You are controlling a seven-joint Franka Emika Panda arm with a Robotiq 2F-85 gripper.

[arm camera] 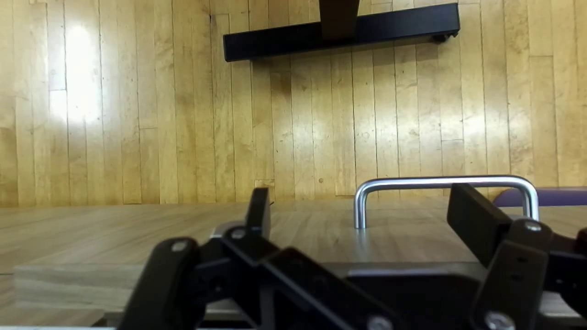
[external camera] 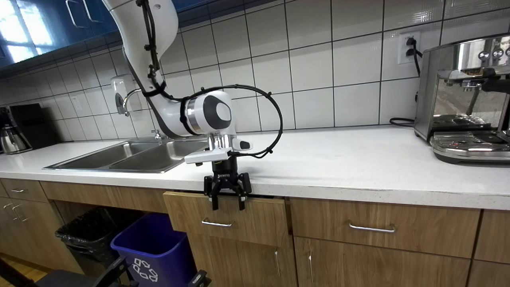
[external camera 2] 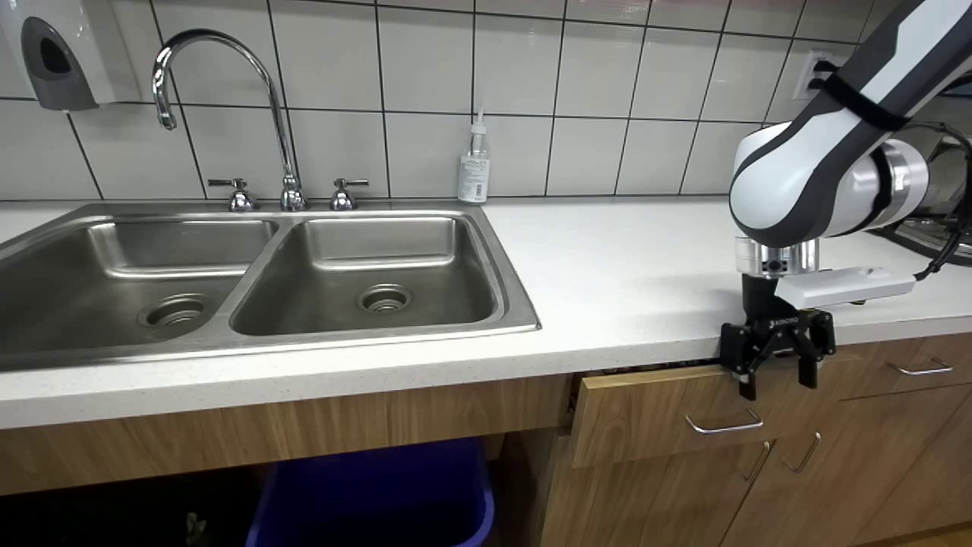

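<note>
Your pincer (external camera: 228,207) is spread wide by that slightly open drawer (external camera: 241,221), handle (external camera: 217,224) just below and a bit left in both exterior views.

White-tiled wall (external camera: 310,67), glossy blue cabinets (external camera: 59,28), white countertop (external camera: 338,159), wood plank floor (arm camera: 312,128), bright glare (arm camera: 82,78)
</note>
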